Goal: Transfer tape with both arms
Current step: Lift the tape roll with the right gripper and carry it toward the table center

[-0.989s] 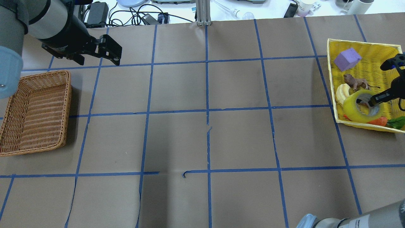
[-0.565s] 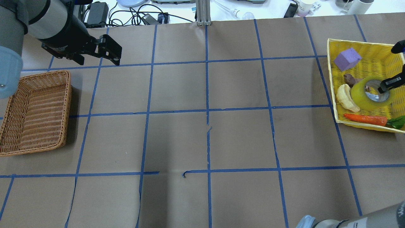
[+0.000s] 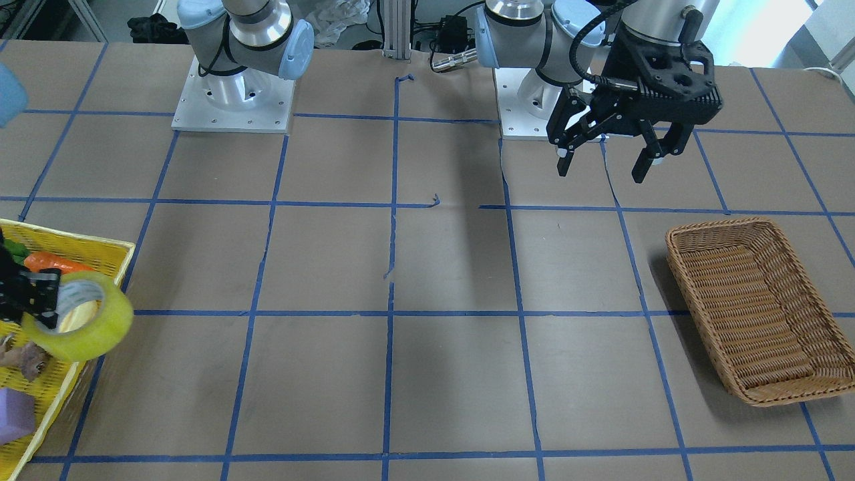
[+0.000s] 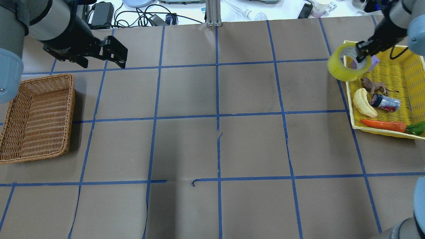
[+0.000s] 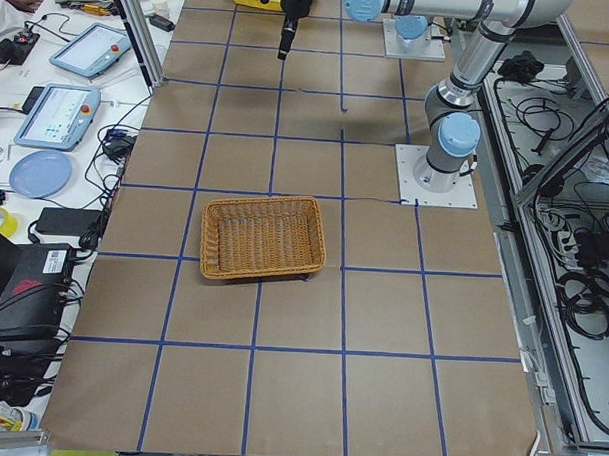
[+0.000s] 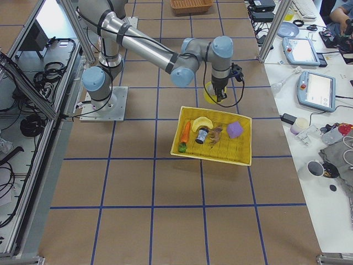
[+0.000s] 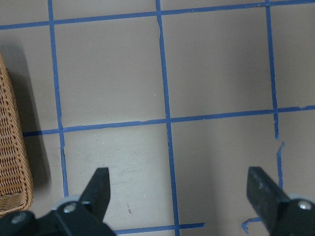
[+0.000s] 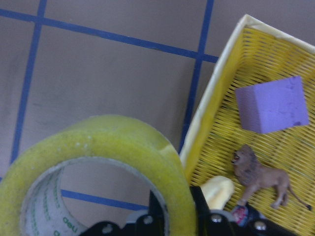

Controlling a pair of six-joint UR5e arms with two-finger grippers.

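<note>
- The tape (image 4: 336,68) sits in the upper right of the overhead view. It is lifted clear of the yellow basket (image 4: 382,45) and hangs over that basket's inner rim, partly above bare bench (image 4: 212,146).
- The right end effector (image 4: 359,58) is pinching the roll's wall, with one finger inside the pale core and the other on the outer yellow face. In the right wrist view the roll (image 8: 98,140) fills the lower left, and the fingers (image 8: 199,209) straddle its edge at the bottom.
- Gripping the wall this way leaves most of the ring free, which looks meant to give the other arm somewhere to take hold.
- The left end effector (image 4: 118,54) is spread wide and empty. It is poised above the bench in the upper left of the overhead view, just beyond the far side of the wicker basket (image 4: 71,99).
- Its wrist view shows only grid lines between the parted fingers (image 7: 98,187), with the basket's corner at the left edge.
- It is probably waiting there, open, to receive the roll near the middle.
- Left in the yellow basket are a purple block (image 8: 273,103), a lion figure (image 8: 258,172), a banana (image 4: 363,101), a small can (image 4: 385,102) and a carrot (image 4: 383,125).
- Judging by the layout, pick-up is done. The carry across, the hand-over and the drop into the wicker basket remain.
</note>
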